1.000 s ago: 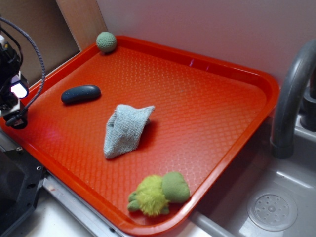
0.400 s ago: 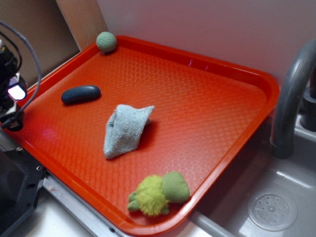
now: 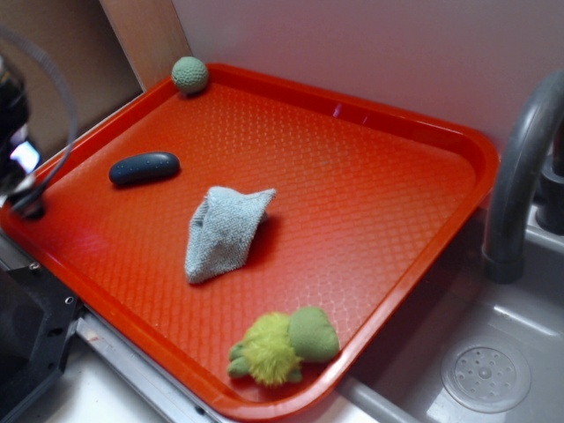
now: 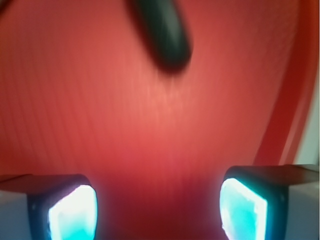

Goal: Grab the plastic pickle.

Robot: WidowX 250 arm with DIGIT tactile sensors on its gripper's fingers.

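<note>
The plastic pickle (image 3: 144,167), a smooth dark oblong capsule, lies on the red tray (image 3: 370,203) near its left side. In the wrist view the pickle (image 4: 162,32) is blurred at the top centre, ahead of the fingers. My gripper (image 4: 157,212) is open, its two pale glowing pads (image 4: 72,212) wide apart with only bare tray between them. In the exterior view the arm (image 3: 16,150) is a blurred shape at the far left edge, over the tray's left rim and left of the pickle.
A round green knitted ball (image 3: 189,75) sits in the tray's far corner. A crumpled light blue cloth (image 3: 222,231) lies mid-tray. A fuzzy yellow-green plush toy (image 3: 282,345) rests by the near rim. A grey faucet (image 3: 520,167) and sink (image 3: 485,374) stand to the right.
The arm at the left edge has shifted slightly up and left and now shows motion blur. The pickle, cloth, ball and plush toy have not moved.
</note>
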